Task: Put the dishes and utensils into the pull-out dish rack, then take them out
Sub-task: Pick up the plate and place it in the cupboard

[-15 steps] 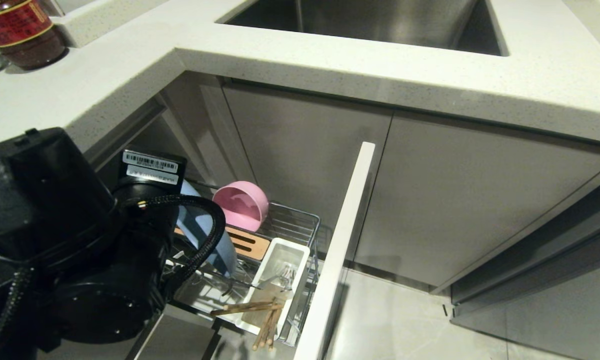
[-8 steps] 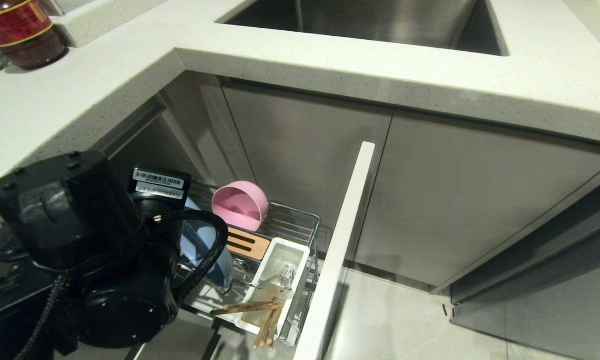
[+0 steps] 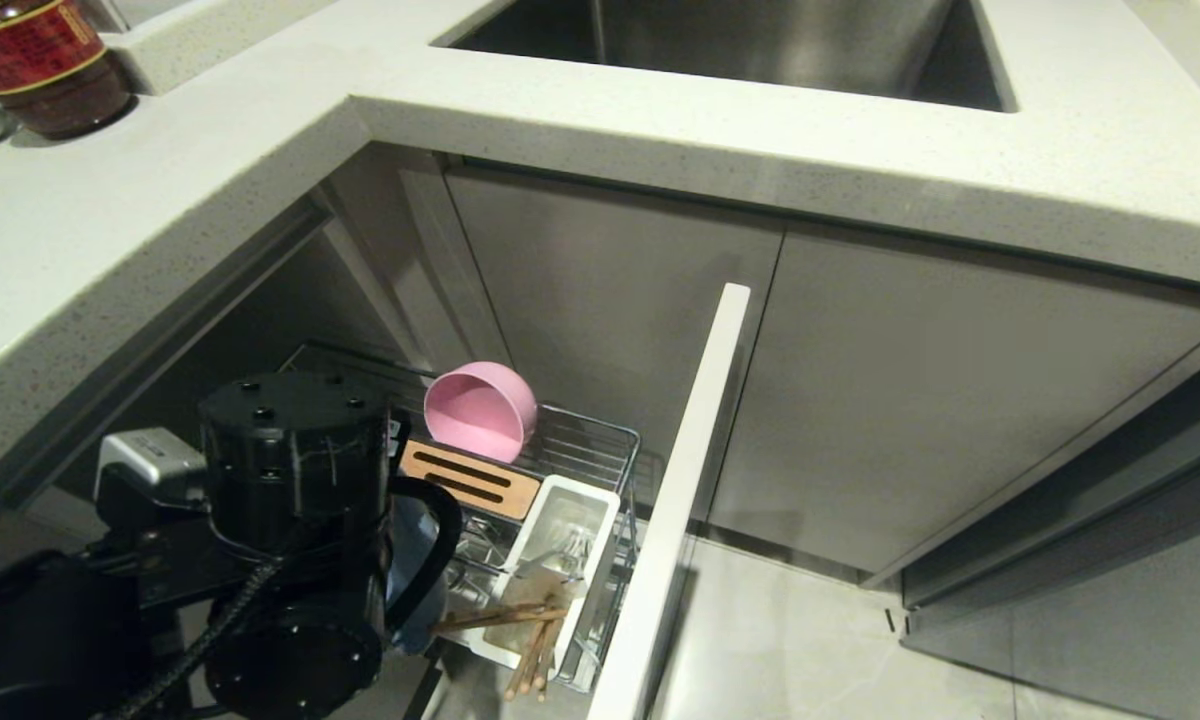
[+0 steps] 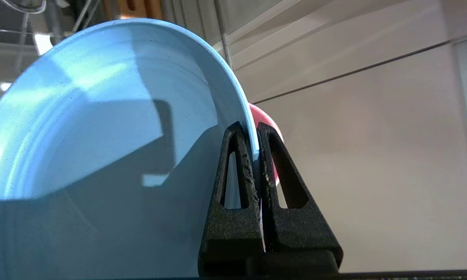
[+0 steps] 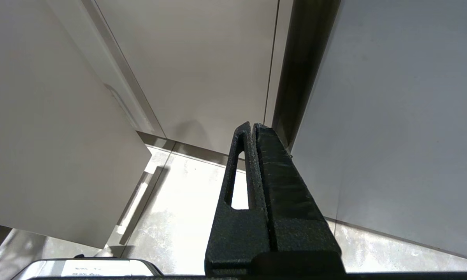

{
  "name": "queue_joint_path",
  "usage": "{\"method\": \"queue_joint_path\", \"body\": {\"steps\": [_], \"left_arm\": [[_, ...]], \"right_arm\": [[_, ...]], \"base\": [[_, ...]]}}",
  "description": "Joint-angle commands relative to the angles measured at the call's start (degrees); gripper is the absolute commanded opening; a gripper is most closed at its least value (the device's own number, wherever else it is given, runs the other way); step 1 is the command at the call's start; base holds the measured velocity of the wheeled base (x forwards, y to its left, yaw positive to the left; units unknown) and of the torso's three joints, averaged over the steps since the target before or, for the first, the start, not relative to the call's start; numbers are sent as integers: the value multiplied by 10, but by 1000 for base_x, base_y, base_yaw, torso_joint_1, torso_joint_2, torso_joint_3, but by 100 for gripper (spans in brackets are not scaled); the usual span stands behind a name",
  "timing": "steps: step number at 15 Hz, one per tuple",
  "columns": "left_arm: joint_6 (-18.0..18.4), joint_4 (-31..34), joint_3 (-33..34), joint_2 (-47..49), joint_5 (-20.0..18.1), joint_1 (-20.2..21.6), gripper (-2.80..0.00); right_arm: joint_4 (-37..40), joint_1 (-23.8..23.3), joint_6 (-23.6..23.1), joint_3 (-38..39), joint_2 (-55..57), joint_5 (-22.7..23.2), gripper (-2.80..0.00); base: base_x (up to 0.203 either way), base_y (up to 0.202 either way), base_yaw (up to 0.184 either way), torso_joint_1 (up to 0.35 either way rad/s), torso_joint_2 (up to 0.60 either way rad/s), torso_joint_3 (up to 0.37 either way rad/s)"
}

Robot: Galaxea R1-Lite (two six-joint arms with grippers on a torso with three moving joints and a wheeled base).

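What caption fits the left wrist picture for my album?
Left claw pinching the rim of the blue plate, pink bowl peeking behind.

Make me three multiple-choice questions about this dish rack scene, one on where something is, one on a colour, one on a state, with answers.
1. Where do the chopsticks lie?
A. across the white utensil cup
B. in the sink
C. on the counter

2. What colour is the bowl in the rack?
A. green
B. pink
C. white

3. The left gripper jaws are:
A. wide open
B. shut on nothing
C. shut on the plate

Answers: 1 A, they rest over the cup's near end. 2 B, plainly pink. 3 C, the jaws pinch the blue rim.
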Motion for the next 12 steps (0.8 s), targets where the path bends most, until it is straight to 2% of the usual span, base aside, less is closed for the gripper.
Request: {"method": "queue_joint_path", "body": {"steps": [1, 6, 10, 12], "left_arm": [[7, -1, -14, -18, 5, -6, -280], [59, -3, -57, -84, 6, -34, -280], [56, -3, -50, -105, 6, -35, -280], [41, -5, -26, -110, 2, -35, -280]], "right_arm": [[0, 0, 0, 15, 0, 0, -280], [0, 0, 0, 15, 0, 0, -280], [0, 0, 0, 15, 0, 0, -280], [0, 0, 0, 15, 0, 0, -280]], "base": [[0, 0, 0, 0, 0, 0], [0, 0, 0, 0, 0, 0], [0, 0, 0, 0, 0, 0], [0, 0, 0, 0, 0, 0]]}}
